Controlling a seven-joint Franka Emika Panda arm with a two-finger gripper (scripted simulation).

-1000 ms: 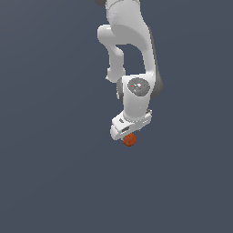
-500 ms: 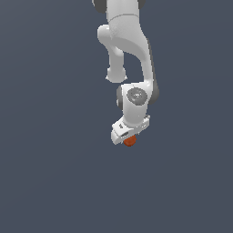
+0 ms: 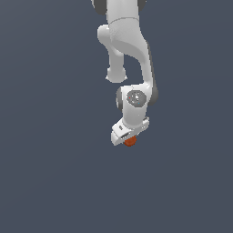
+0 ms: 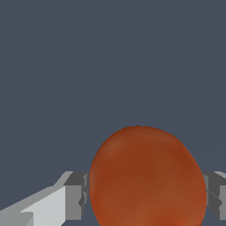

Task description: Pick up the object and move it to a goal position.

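The small orange-red ball (image 3: 130, 142) peeks out under my white gripper (image 3: 129, 136) near the middle of the exterior view. In the wrist view the ball (image 4: 148, 178) fills the space between the two grey fingers (image 4: 76, 194), which press against its sides. The gripper is shut on the ball. Most of the ball is hidden by the hand in the exterior view. No goal marker shows in either view.
The white arm (image 3: 127, 50) reaches down from the top of the exterior view. Around it is only a plain dark grey-blue surface (image 3: 54, 173).
The arm and gripper have shifted slightly toward the exterior view's left and lowered a bit, while the ball has stayed in place. The hand now covers more of the ball.
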